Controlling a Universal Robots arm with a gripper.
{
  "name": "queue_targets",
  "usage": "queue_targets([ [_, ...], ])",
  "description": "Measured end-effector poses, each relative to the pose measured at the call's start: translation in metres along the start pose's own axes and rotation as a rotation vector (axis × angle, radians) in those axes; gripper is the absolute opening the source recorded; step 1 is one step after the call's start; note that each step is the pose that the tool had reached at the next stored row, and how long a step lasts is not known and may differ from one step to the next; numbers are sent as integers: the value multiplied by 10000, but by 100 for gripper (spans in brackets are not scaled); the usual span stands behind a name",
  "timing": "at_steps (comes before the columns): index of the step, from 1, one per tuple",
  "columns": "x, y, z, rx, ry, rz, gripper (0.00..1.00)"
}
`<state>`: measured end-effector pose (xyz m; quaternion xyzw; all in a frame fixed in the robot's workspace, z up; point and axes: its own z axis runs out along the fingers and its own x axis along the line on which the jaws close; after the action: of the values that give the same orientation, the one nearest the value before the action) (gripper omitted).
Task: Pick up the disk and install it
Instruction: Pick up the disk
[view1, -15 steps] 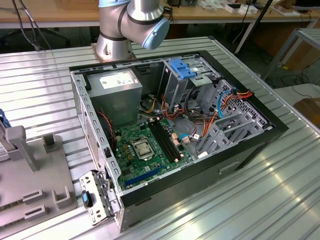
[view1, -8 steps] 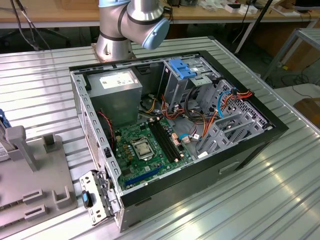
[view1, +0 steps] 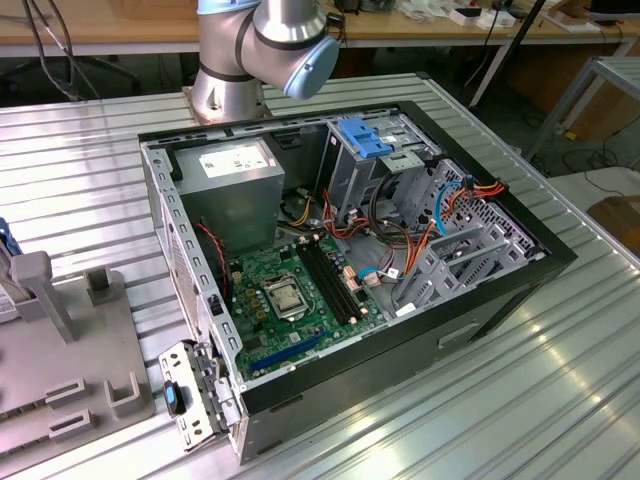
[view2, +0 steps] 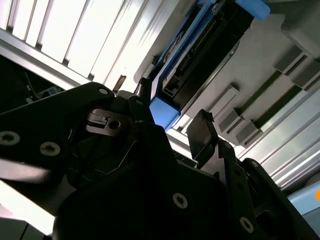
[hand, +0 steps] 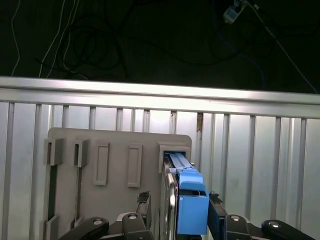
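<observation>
Pickup step: black gripper spread astride blue-railed grey metal disk, upright in grey plastic rack, exterior view's lower left; needs a square pinch.

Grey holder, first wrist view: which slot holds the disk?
The end slot at the edge of the holder: the blue-railed disk stands in it, between the fingers; no other slot shows blue.

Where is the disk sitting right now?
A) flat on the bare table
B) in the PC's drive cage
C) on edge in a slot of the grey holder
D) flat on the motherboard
C: in the first wrist view the disk stands on edge in the grey holder slot, with the end effector around it.
</observation>
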<state>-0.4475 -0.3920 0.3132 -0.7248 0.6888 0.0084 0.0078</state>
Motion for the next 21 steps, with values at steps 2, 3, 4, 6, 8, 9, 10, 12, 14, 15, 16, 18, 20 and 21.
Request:
queue_targets([
  [2, -6, 14, 6, 26, 1, -1, 56],
  [3, -10, 19, 10, 33, 0, -2, 56],
  [4, -12, 20, 11, 31, 2, -2, 56],
  [6, -12, 21, 11, 31, 1, -2, 56],
  [8, -12, 21, 15, 32, 3, -1, 56],
  [9, -15, 21, 30, 34, 2, 0, 56],
  [10, -16, 20, 59, 33, 3, -1, 56],
  [12, -16, 21, 68, 31, 5, -2, 56],
  [14, -16, 21, 68, 30, 5, -1, 56],
  [15, -17, 21, 69, 31, 5, -1, 56],
  [16, -17, 21, 70, 32, 4, -1, 56],
  [18, -17, 21, 70, 32, 4, -1, 56],
  [20, -17, 21, 70, 32, 5, -1, 56],
  [21, -31, 20, 72, 34, 5, 1, 56],
])
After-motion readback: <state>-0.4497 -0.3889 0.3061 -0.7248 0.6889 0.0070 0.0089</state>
